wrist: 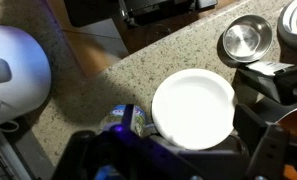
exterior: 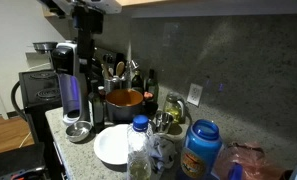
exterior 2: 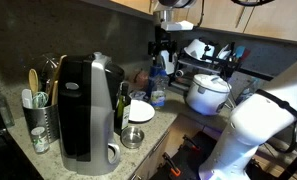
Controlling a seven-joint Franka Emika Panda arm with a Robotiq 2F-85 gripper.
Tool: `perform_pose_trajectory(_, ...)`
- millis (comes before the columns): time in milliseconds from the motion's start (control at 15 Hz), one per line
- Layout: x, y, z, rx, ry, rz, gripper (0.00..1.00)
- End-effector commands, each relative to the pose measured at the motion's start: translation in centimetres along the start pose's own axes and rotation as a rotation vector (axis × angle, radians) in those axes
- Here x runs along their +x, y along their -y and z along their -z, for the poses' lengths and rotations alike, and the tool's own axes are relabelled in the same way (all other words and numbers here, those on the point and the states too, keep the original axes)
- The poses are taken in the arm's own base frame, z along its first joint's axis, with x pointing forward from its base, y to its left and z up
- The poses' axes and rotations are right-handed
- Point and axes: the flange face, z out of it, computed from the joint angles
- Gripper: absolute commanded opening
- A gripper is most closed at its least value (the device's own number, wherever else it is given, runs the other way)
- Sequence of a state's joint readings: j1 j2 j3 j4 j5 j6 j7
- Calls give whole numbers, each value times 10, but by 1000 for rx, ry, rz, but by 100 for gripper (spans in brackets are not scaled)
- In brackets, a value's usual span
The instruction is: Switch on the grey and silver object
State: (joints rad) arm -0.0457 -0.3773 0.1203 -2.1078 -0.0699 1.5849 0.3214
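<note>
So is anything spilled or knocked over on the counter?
Nothing stands out. The grey and silver machine stands upright, the red pot sits level near it, and the white plate lies flat and looks clean. No spill shows on the speckled counter, though the pictures are dim and blurry.

Exterior view, well above counter height: looks obliquely across the speckled counter (exterior: pixel 84 150) toward the backsplash; blue-lidded jar (exterior: pixel 200 148) close to the lens, grey and silver object (exterior: pixel 70 88) further off at frame left, white plate (exterior: pixel 112 146) between them.

Exterior view, from the machine's end: faces along the same counter (exterior 2: pixel 158 123); grey and silver object (exterior 2: pixel 88 110) near and large, white plate (exterior 2: pixel 141 110) beyond it.

Wrist view: looks straight down, well above the counter (wrist: pixel 98 78); white plate (wrist: pixel 193 108) fills a small part of the frame.

Shared by all 3 views: the plate and the counter around it.
</note>
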Motion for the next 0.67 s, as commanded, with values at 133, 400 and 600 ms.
perform_pose_trajectory(133,0,0,0,0,1,0,100)
perform_pose_trajectory(400,3,3,3,-5,0,24,100)
perform_pose_trajectory(600,4,18,10,1,-2,86,100)
